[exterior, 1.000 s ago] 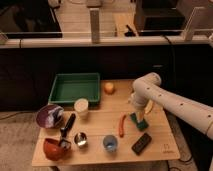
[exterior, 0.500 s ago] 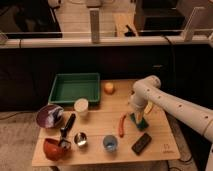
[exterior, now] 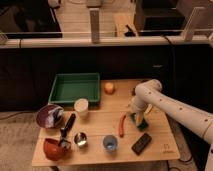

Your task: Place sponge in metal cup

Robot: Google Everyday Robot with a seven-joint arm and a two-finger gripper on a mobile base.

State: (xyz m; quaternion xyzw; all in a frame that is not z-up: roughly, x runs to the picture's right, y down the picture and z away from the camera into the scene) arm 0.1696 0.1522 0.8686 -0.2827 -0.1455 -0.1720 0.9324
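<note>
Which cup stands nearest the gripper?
The blue cup: the gripper is at the sponge to its right; the white cup and metal cup stand farther left.

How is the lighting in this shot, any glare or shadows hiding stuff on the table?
Camera view: warm, even light on the table; a bright glint on the rim of the metal cup; the gripper, low over the sponge at the table's right, hides part of it; the space behind the table is very dark.
</note>
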